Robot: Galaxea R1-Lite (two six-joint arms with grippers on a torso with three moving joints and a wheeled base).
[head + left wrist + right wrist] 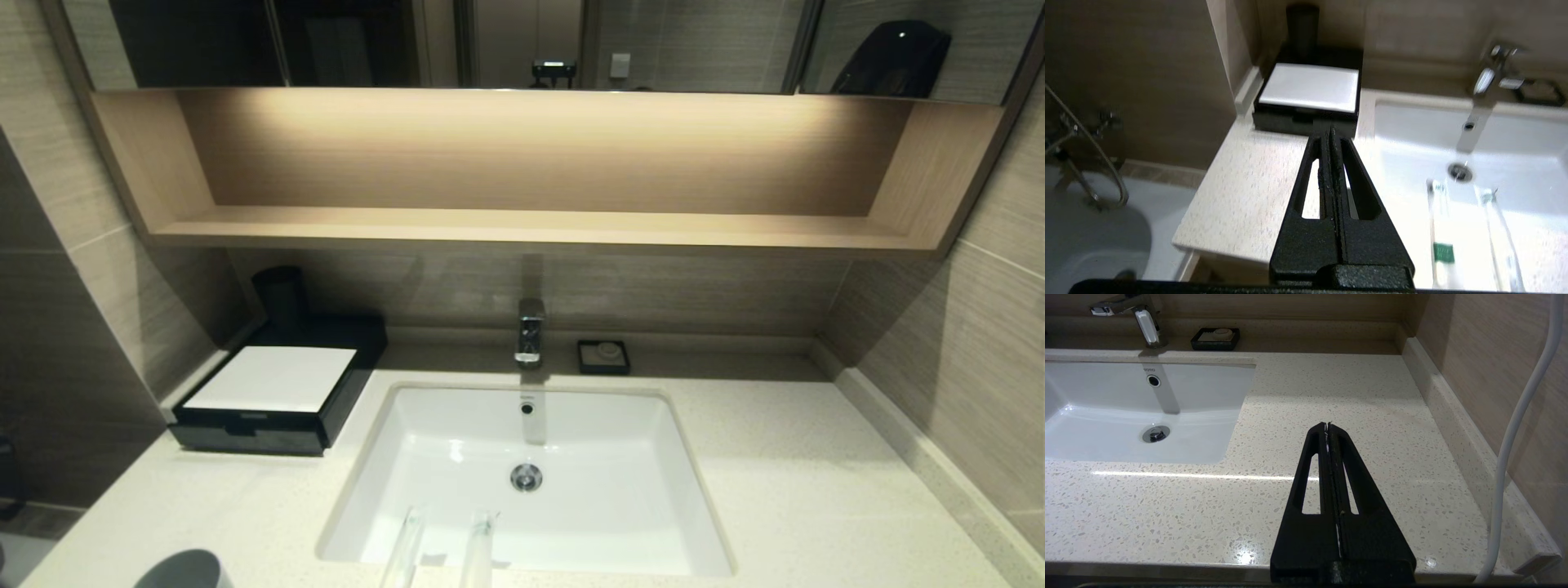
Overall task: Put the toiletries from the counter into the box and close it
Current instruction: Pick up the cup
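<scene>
Two slim clear packets (pixel 406 543) (pixel 478 549) lie side by side at the counter's near edge, their far ends over the white sink (pixel 669 490). In the left wrist view one packet (pixel 1440 232) has a green mark; the other (pixel 1498 237) lies beside it. The black box (pixel 273 396) with a white top stands at the counter's far left, drawer shut; it also shows in the left wrist view (pixel 1310 87). My left gripper (pixel 1329 132) is shut and empty, above the cream counter (pixel 1249 196) in front of the box. My right gripper (pixel 1327 426) is shut and empty over the counter (pixel 1355 400) right of the sink.
A chrome tap (pixel 531 331) stands behind the sink, a small black soap dish (pixel 603 357) beside it. A dark cup (pixel 280 298) stands behind the box. A grey cup (pixel 184 570) shows at the near left edge. A wooden wall shelf (pixel 531 229) hangs above. A white cable (pixel 1515 437) hangs close to my right wrist camera.
</scene>
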